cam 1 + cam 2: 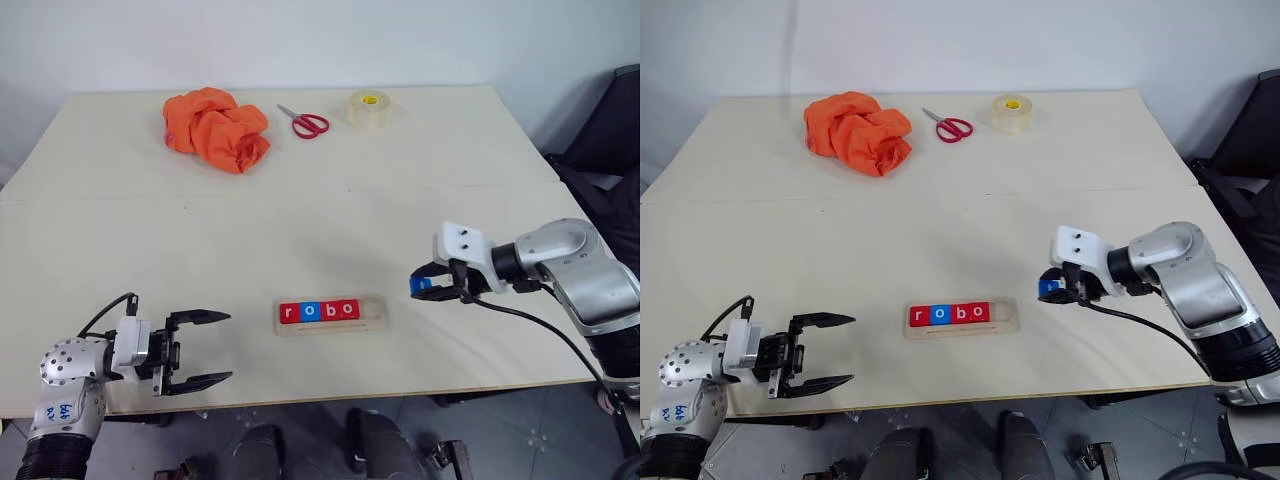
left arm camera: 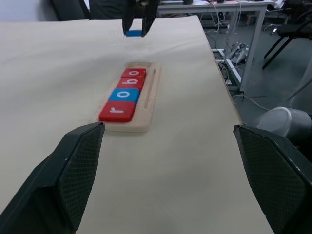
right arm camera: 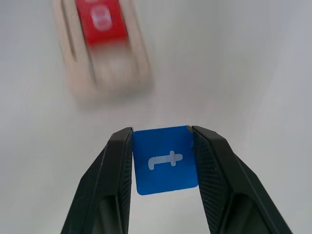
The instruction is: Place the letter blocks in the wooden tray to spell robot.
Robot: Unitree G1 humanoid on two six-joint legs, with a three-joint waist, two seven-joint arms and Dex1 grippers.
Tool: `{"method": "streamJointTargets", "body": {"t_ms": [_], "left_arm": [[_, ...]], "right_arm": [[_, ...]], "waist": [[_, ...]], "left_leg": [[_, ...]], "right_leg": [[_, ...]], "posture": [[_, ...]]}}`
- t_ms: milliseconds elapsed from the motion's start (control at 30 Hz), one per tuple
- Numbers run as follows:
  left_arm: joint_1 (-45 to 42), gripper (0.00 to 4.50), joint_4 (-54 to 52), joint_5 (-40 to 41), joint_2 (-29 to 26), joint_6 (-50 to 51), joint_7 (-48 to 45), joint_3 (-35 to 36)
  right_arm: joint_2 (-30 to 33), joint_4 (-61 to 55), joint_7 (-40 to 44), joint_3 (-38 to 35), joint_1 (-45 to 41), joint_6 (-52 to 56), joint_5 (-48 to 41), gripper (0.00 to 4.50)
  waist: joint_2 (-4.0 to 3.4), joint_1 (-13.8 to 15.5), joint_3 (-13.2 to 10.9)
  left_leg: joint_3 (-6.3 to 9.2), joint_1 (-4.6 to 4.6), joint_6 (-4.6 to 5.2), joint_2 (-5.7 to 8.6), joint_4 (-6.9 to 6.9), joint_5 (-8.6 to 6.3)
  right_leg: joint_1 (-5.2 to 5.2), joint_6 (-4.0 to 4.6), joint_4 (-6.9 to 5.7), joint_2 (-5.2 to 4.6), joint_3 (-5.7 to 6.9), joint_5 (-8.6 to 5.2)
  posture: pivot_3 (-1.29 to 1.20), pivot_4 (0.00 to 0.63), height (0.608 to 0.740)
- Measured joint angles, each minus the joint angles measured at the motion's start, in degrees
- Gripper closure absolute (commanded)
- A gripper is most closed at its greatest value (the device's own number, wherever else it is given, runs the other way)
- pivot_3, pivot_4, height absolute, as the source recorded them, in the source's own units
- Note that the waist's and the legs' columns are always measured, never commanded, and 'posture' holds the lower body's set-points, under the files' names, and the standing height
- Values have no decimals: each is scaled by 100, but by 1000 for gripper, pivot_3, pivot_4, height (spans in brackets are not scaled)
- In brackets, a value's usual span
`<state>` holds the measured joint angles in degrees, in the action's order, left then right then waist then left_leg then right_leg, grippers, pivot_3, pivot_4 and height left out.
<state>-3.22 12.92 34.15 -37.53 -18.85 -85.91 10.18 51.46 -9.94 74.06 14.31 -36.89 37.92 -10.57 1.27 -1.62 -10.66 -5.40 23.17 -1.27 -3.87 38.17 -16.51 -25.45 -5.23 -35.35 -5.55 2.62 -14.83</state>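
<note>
Wooden tray (image 3: 105, 58) blurred — far end cut off by frame edge.

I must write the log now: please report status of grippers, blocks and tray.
Right gripper shut on blue t block, above table. Left gripper open. Wooden tray holds r, o, b, o; last slot free. Path clear.

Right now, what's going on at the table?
The right gripper holds the blue t block between its jaws, above the table just off the wooden tray's empty end. The tray already holds r, o, b, o. The left gripper is open, off to the tray's other side.
</note>
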Motion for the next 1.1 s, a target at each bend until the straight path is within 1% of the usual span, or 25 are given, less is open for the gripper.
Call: {"method": "streamJointTargets", "body": {"t_ms": [100, 233, 433, 567, 867, 900, 933, 967, 1000, 1067, 1100], "left_arm": [[-123, 0, 137, -70, 100, -7, 0, -18], [-215, 0, 179, -112, 138, -26, -1, -24], [-259, 0, 178, -150, 151, -60, -1, -22], [-100, 0, 157, -150, 151, -61, 0, 0], [38, 0, 69, -149, 150, -61, 13, 14], [38, 0, 63, -149, 150, -61, 17, 14], [38, 0, 60, -149, 150, -61, 24, 14], [38, 0, 59, -149, 150, -61, 33, 14], [38, 0, 59, -149, 150, -61, 41, 15], [38, 0, 59, -149, 150, -61, 69, 15], [38, 0, 59, -149, 150, -61, 73, 15]], "right_arm": [[-268, -415, -174, 306, -137, 579, -22, 3083], [-543, -421, -420, 676, -301, 859, 48, 3083], [-779, -362, -602, 1036, -510, 859, 148, 3083], [-891, -278, -619, 1167, -515, 829, 167, 3083], [-899, -90, -565, 1266, -515, 634, 260, 3083], [-899, -88, -552, 1285, -515, 598, 273, 2371], [-899, -86, -538, 1300, -515, 581, 279, 2129], [-899, -83, -514, 1310, -515, 576, 283, 1698], [-899, -83, -491, 1322, -515, 569, 284, 1417], [-899, -85, -464, 1338, -515, 573, 283, 614], [-899, -87, -460, 1338, -515, 579, 281, 337]], "waist": [[0, 3, 0], [0, 3, 0], [0, 2, 0], [0, -1, 0], [0, 1, 0], [0, 1, 0], [0, 1, 0], [0, 1, 0], [0, 1, 0], [0, 1, 0], [0, 1, 0]], "left_leg": [[0, 1, 0, 1, 1, 0], [0, 3, 0, 3, 1, 0], [-1, 3, 0, 3, 1, 0], [-2, 3, 0, 2, 1, 0], [-1, 3, 0, 2, 1, 0], [-1, 3, 0, 3, 2, 0], [-1, 3, 0, 3, 1, 0], [-1, 3, 0, 3, 1, 0], [-1, 3, 0, 2, 1, 0], [-1, 3, 0, 2, 1, 0], [-1, 3, 0, 2, 1, 0]], "right_leg": [[0, 0, 0, -1, 0, 0], [-1, 0, -1, -3, 0, 0], [-1, 0, -1, -2, 0, 0], [-2, 0, -2, -1, 0, 0], [-2, 0, -3, -1, 0, 0], [-2, 0, -3, -1, 0, 0], [-2, 0, -3, -1, 0, 0], [-2, 0, -3, -1, 0, 0], [-2, 0, -3, -1, 0, 0], [-2, 0, -4, -1, 1, 0], [-2, 0, -4, -1, 0, 0]], "posture": [[0, 150, 740], [0, 150, 740], [0, 150, 740], [0, 150, 740], [0, 150, 740], [0, 150, 740], [0, 150, 740], [0, 150, 740], [0, 150, 740], [0, 150, 740], [0, 150, 740]]}}
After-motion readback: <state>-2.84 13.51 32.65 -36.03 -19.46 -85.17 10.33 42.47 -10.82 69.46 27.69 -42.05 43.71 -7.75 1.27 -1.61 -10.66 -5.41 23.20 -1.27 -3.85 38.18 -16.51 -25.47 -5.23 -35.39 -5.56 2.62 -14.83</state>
